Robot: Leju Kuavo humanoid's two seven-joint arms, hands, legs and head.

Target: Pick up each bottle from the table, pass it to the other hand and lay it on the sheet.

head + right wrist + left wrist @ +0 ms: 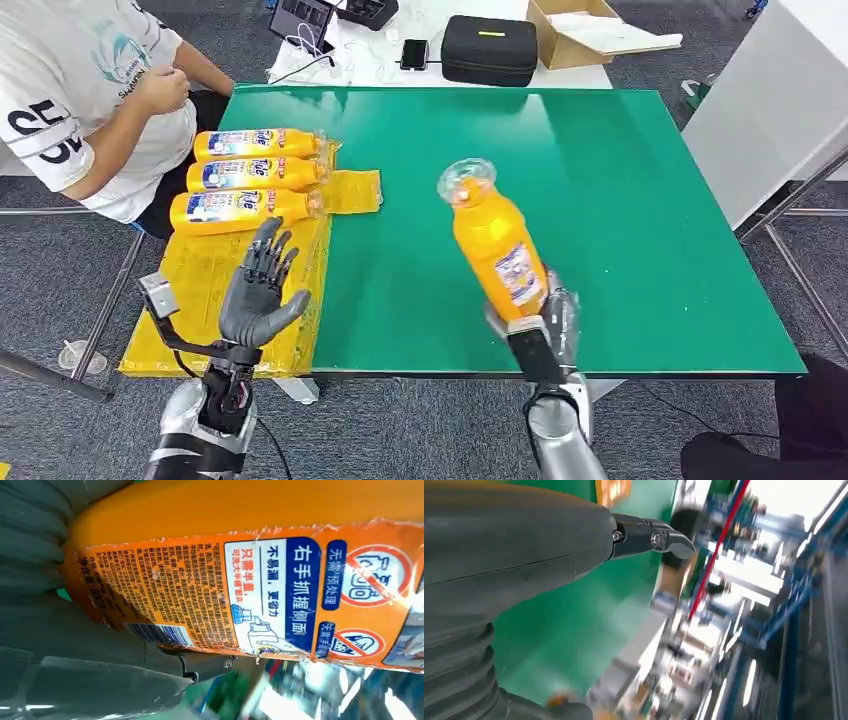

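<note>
The three orange plastic bottles point(250, 172) lying on the yellow sheet point(210, 275) carry blue-and-white labels reading "Tide". The back label of the orange bottle point(260, 580) held in the right hand point(545, 325) shows "右手抓握侧面", "不易漏, 更省力", "只需半盖", "无需预处理" and a barcode.

Right hand point(545, 325): fingers mostly hidden behind the orange plastic bottle point(493, 245) it grips. Right wrist view crops that bottle's label at the edge. Left wrist view: background blurred, perhaps shelving. Seated person point(90, 95) cut off by the frame.
</note>
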